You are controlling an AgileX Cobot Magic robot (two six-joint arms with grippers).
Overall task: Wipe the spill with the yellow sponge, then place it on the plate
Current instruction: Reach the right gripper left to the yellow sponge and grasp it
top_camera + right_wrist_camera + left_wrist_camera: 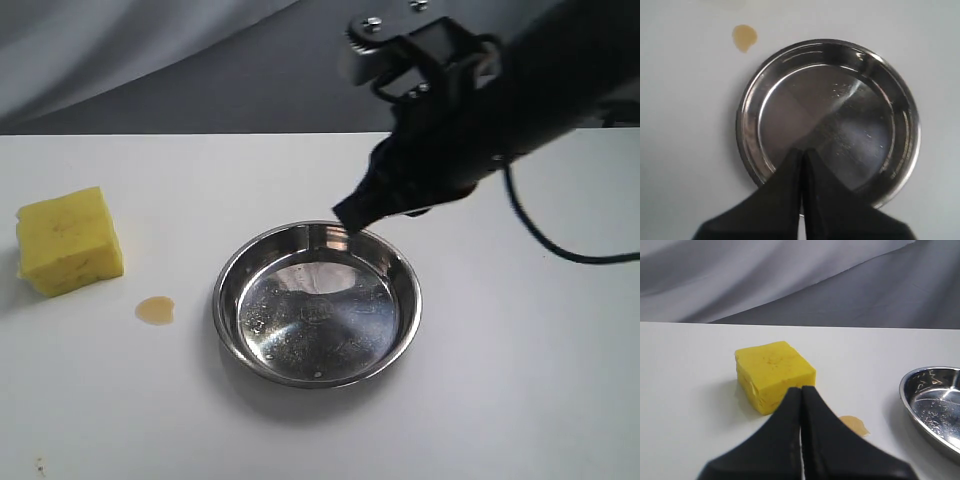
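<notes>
The yellow sponge (pixel 69 241) (pixel 774 374) lies on the white table at the far left. A small amber spill (pixel 155 311) (pixel 854 424) (pixel 744 37) sits just right of it, between the sponge and the plate. The shiny steel plate (pixel 225 290) (pixel 912 400) (pixel 747 125) rests mid-table with nothing in it. My right gripper (pixel 348 212) (pixel 802 151) hangs shut and empty above the plate's far rim. My left gripper (pixel 801 388) is shut and empty too, hovering short of the sponge; it is out of the exterior view.
A grey cloth backdrop (pixel 150 50) hangs behind the table's far edge. A black cable (pixel 560 250) trails from the right arm over the table at the right. White tabletop (pixel 500 400) stretches in front of and to the right of the plate.
</notes>
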